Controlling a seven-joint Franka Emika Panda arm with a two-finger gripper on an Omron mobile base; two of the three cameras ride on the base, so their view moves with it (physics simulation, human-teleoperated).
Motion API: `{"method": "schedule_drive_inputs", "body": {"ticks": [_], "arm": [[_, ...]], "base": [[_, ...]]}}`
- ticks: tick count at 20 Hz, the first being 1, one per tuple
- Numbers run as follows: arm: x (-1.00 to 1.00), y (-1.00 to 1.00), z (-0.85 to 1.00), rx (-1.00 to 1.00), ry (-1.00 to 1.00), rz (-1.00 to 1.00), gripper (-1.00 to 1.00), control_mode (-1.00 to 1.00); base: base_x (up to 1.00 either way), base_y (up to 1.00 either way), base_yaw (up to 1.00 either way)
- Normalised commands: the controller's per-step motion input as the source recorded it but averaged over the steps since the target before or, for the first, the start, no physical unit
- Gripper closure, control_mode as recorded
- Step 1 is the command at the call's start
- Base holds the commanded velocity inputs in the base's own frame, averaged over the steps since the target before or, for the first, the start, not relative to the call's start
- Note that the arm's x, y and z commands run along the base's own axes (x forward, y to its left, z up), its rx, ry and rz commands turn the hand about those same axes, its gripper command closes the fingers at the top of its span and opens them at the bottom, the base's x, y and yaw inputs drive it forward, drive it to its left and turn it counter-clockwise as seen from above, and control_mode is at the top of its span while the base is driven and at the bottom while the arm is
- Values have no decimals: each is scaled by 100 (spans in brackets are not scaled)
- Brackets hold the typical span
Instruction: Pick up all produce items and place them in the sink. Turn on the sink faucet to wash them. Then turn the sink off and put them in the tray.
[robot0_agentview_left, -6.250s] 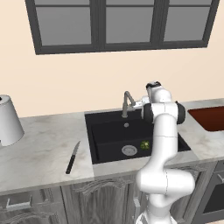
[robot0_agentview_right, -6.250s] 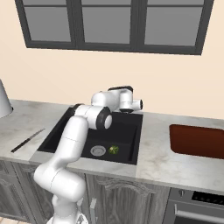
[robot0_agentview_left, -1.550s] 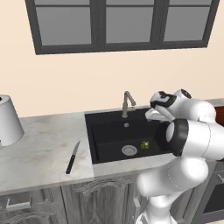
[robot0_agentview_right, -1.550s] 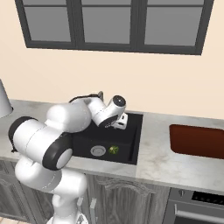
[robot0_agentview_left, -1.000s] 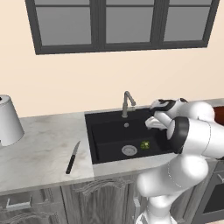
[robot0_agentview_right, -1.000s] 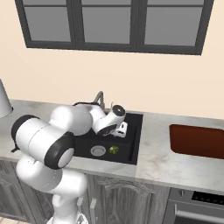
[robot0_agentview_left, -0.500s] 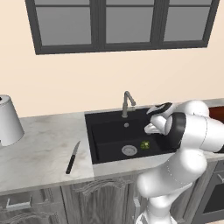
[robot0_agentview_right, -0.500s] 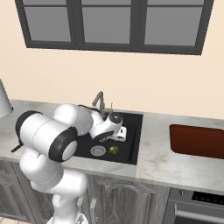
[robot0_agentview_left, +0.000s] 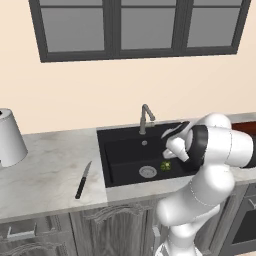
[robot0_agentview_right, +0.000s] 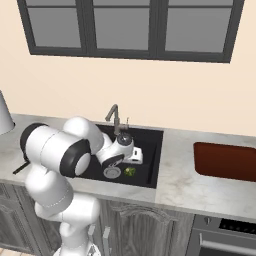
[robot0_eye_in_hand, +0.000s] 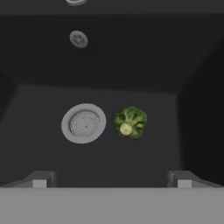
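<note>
Your end effector (robot0_eye_in_hand: 111, 177) is spread wide with nothing in it, hanging over the sink (robot0_eye_in_hand: 39, 87). The broccoli (robot0_eye_in_hand: 130, 122) sits stem-up on the basin floor, just beside the drain (robot0_eye_in_hand: 83, 123). I'd shift a touch toward the floret, drop straight down, and pinch the crown. Then it's off to the tray (robot0_agentview_right: 225, 161) along the pale marble tabletop (robot0_agentview_left: 50, 175), under dark-framed windows.

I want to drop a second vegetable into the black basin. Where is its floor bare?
The matte-black sink floor is bare left of the round silver drain and behind it. It is crowded right of the drain, where the green broccoli floret lies close beside it, under the open gripper.
</note>
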Motion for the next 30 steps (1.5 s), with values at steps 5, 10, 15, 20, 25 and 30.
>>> {"method": "schedule_drive_inputs", "body": {"ticks": [5, 10, 15, 20, 25, 30], "arm": [[0, 0, -9, -4, 0, 0, -100, -100], [1, 0, -4, -1, 0, 0, -100, -100], [1, 0, -4, 0, 0, 0, -100, -100], [6, 0, -7, 0, 0, 0, -100, -100], [7, 0, -12, 0, 0, 0, -100, -100], [1, -3, -19, 0, 0, 0, -100, -100]], "base": [[0, 0, 0], [0, 0, 0], [0, 0, 0], [0, 0, 0], [0, 0, 0], [0, 0, 0]]}}
